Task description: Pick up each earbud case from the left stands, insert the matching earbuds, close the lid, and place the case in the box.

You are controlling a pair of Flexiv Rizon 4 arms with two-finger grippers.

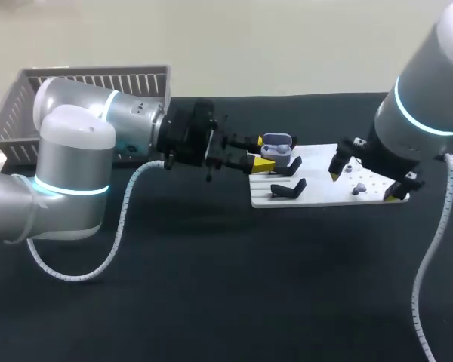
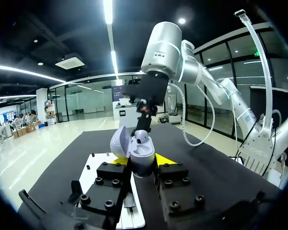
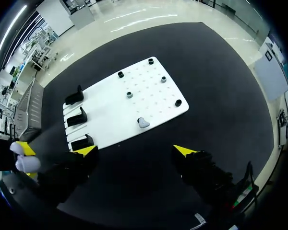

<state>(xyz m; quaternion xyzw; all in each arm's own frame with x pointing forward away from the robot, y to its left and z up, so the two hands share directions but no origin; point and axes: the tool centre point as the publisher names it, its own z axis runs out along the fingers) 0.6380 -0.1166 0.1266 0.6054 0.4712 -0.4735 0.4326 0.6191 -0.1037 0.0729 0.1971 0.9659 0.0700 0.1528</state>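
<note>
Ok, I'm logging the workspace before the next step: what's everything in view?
open lavender plastic earbud case: one, lavender, held in the left gripper.
flat white board: one, white, on the black table.
angled black stands: three, black, along one board end.
loose pale earbud: one, whitish, on the board.
slatted grey plastic basket: one, grey, table's far left.
left gripper: yellow-tipped, shut on the case.
right gripper: yellow-tipped, open, above the board.

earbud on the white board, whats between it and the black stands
Nothing but bare board. The right wrist view shows the earbud lying apart from the three stands, with only white surface between them.
</note>
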